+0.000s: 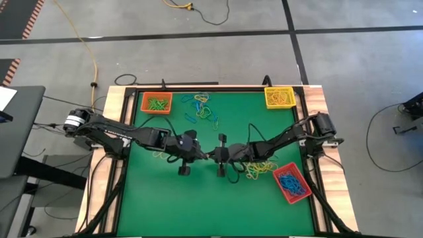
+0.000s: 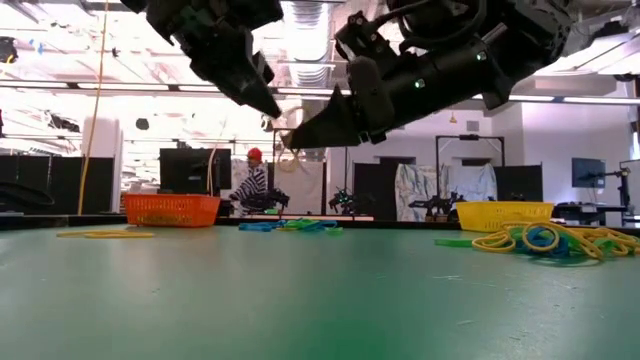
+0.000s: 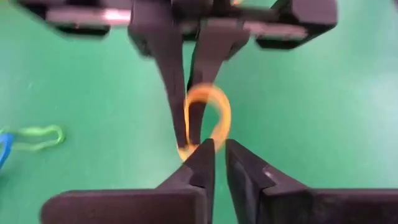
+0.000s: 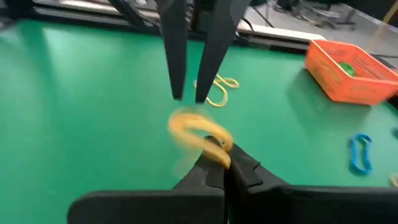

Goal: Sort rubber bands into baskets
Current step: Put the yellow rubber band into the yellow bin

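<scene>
Above the middle of the green table my two grippers meet tip to tip. My right gripper (image 4: 222, 163) is shut on a yellow rubber band (image 4: 198, 132). My left gripper (image 3: 219, 152) faces it from the table's left; its fingers stand slightly open, with the band just off their tips. The orange basket (image 1: 156, 102) at the far left holds green bands. The yellow basket (image 1: 279, 97) at the far right holds yellow ones. Blue ones fill the red basket (image 1: 291, 183) at the near right. My right gripper pinches one end of the yellow band (image 3: 186, 151) between its two fingertips. The fingers come from the table's right, slanting a little downward. The rest of the loop (image 3: 214, 115) curls free beside the fingers, lifted clear of the table.
Loose blue, green and yellow bands (image 1: 201, 109) lie at the far middle. A heap of yellow bands (image 1: 259, 169) lies beside the red basket, and a few yellow ones (image 1: 160, 155) lie under the left arm. The near half of the table is bare green.
</scene>
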